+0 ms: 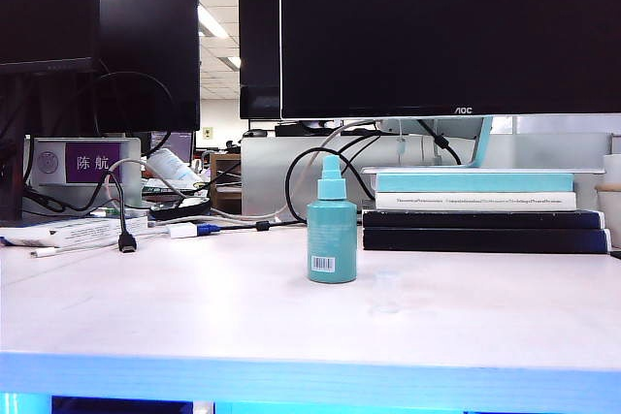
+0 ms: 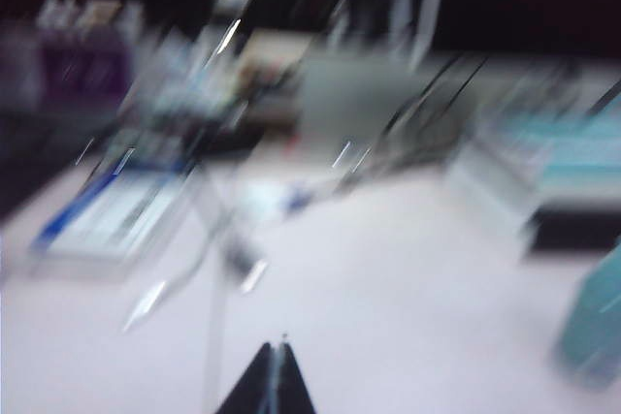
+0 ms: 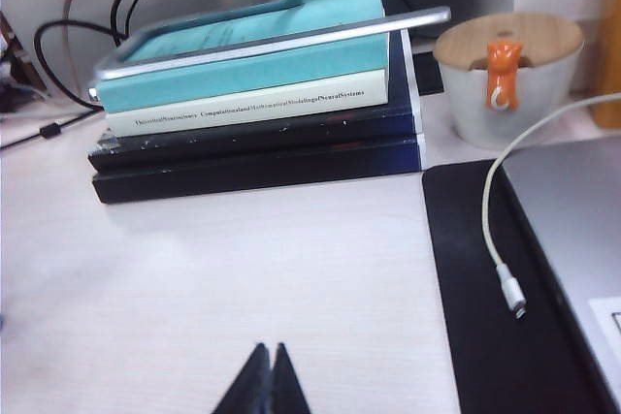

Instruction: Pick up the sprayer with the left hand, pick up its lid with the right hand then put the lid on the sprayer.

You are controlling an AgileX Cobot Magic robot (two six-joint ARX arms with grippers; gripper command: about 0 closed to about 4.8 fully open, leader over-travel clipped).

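The left gripper (image 2: 277,375) appears in the left wrist view as a dark wedge with its 2 fingers pressed together on nothing, hovering over bare tabletop; that view is heavily blurred, so fine detail there cannot be read. Neither arm shows in the exterior view. On the left of the exterior view lie loose cables (image 1: 126,230) and papers, well apart from the work item. The sprayer (image 1: 332,223) stands upright near the middle of the white table (image 1: 194,317), its narrower nozzle uncapped and its barcode label facing the camera; the left wrist view catches it only as a teal smear (image 2: 594,327) at the frame edge. Judged from its form, the sprayer is a light, stiff plastic cylinder with a smooth wall that may slip under a weak pinch, and being tall on a small base it may tip if nudged from the side. The recommended hold is across the wide body below the shoulder, leaving the nozzle clear for capping. The lid, clear and colourless, cannot be made out with certainty in any view; it is likely very light and easily flicked away. To the right, just behind the sprayer, sits a stack of books (image 1: 480,210). The right gripper (image 3: 264,385) also has its 2 fingers pressed together, empty, over the table in front of that stack (image 3: 252,94), beside a black mat (image 3: 485,336).
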